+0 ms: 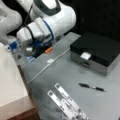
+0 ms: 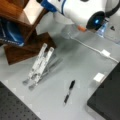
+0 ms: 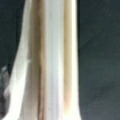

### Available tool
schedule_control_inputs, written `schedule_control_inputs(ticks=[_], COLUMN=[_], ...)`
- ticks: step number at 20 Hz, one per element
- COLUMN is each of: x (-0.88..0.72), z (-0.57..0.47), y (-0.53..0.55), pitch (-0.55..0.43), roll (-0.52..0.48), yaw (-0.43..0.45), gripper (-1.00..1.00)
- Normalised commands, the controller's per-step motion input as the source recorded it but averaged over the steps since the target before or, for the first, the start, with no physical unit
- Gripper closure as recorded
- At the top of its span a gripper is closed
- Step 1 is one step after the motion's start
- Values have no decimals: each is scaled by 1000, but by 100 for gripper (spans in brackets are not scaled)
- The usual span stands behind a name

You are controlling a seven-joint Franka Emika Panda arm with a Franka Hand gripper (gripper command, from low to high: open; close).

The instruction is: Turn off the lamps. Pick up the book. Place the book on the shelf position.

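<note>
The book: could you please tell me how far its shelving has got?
In a front view, the book appears to stand inside the reddish-brown wooden shelf, so the placing looks nearly done. The gripper is at the book's far edge, and pages fill the wrist view. No lamps show, so that step cannot be judged.

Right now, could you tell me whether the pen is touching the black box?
Apart. In both front views a strip of bare grey table separates the pen from the black box. The gripper is at the left edge of one front view.
</note>
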Motion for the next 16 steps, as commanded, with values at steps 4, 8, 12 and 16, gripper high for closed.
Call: schedule_control_inputs(ticks=[4,8,12,16], x=[-45,11,128,271], z=[92,110,132,134], y=[211,401,467,467], pitch=[-103,-105,-88,-52], roll=[146,232,247,237], yaw=[-12,-129,-230,-302], gripper=[-100,-100,-100,-100])
